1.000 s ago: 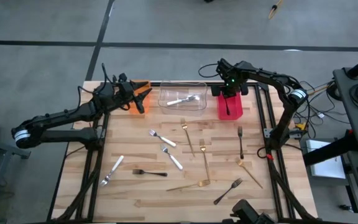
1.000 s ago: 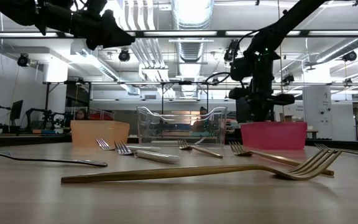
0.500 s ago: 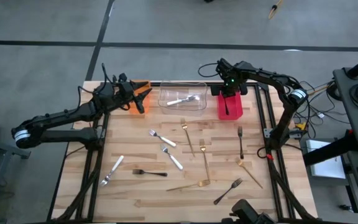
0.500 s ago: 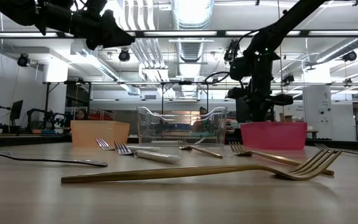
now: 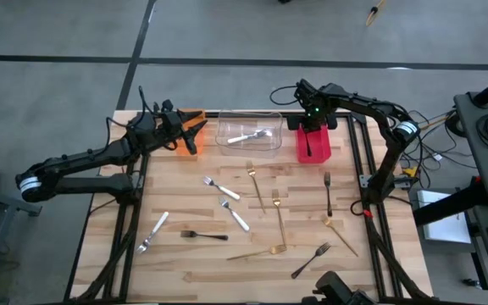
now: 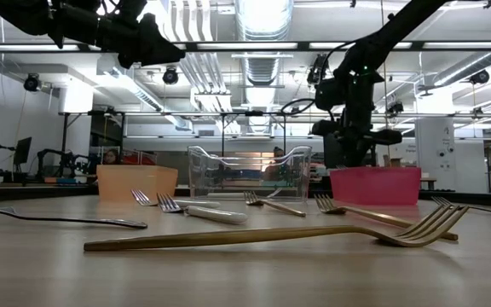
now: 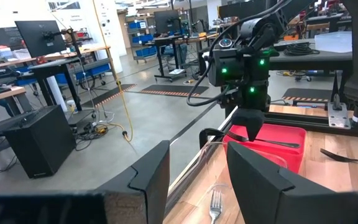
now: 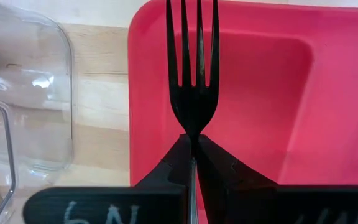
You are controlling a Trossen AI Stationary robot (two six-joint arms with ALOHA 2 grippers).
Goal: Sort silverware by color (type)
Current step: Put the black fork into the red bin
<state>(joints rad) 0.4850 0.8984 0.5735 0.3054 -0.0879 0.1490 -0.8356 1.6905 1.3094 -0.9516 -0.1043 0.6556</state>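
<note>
My right gripper hangs over the red bin at the table's far edge, shut on a black fork. My left gripper stands open and empty above the orange bin at the far left. The clear bin between them holds a silver utensil. Loose silverware lies flat on the wood: silver forks, gold forks and black forks. My right gripper pinches the black fork at its neck, just behind the tines, between its two fingertips. The fingers come steeply from above. The fork lies about level, tines sticking out over the red bin's inside, lifted clear; the gripper hides its handle.
More forks lie at the right: a black one, a gold one and a black one near the front edge. A silver piece lies at the left. Arm frames run along both table sides.
</note>
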